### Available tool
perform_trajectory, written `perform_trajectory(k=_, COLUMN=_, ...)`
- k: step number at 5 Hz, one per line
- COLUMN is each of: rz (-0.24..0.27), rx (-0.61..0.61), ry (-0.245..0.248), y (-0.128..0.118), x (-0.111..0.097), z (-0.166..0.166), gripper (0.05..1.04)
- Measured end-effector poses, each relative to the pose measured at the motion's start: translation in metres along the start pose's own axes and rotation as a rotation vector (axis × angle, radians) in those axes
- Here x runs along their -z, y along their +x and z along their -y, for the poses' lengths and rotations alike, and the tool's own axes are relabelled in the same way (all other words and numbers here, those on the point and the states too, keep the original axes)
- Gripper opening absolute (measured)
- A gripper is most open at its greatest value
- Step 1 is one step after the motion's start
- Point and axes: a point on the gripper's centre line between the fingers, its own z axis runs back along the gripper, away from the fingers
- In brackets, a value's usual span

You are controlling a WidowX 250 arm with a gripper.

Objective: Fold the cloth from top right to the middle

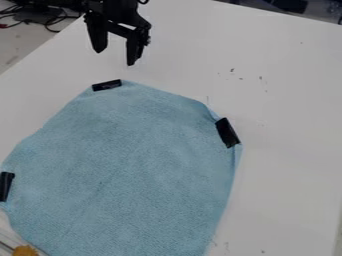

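Cloth, light blue in colour, lies spread on the white table, from the lower left to the middle of the view. Its lower part goes out of the view at the bottom edge, so I cannot tell its full length. In the part that is visible, the longer direction goes from the upper end to the bottom edge, and it leans a little to the lower left. The narrower upper end points to the top of the view, towards the gripper. Another corner points to the right, and from it the edge runs down and slightly to the left.

Three dark strips are on the border of the cloth: the upper strip at the upper end, the right strip beside the right corner, and the left strip on the left side. Near the right strip, the border makes a small, narrow fold.

The gripper hangs above the upper end of the cloth in the view, apart from it, with its two fingers spread wide and their tips downward. Cables lie at the upper left, beyond the table.
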Motion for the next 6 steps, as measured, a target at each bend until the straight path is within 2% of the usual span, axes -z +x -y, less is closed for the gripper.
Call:
perform_trajectory(k=1, rz=-0.037, rx=-0.004, ry=-0.006, y=-0.004, x=0.013, z=0.004, gripper=0.999)
perform_trajectory(k=2, rz=-0.035, rx=-0.027, ry=0.03, y=-0.005, x=0.02, z=0.041, gripper=0.999)
perform_trajectory(k=3, rz=-0.021, rx=-0.021, ry=0.051, y=-0.014, x=0.03, z=0.073, gripper=0.999)
perform_trajectory(k=4, rz=0.02, rx=-0.032, ry=0.033, y=-0.011, x=0.031, z=0.1, gripper=0.999)
perform_trajectory(k=5, rz=0.055, rx=-0.031, ry=-0.051, y=-0.002, x=0.02, z=0.138, gripper=0.999)
perform_trajectory(k=6, rz=0.058, rx=-0.042, ry=-0.117, y=0.003, x=0.027, z=0.166, gripper=0.999)
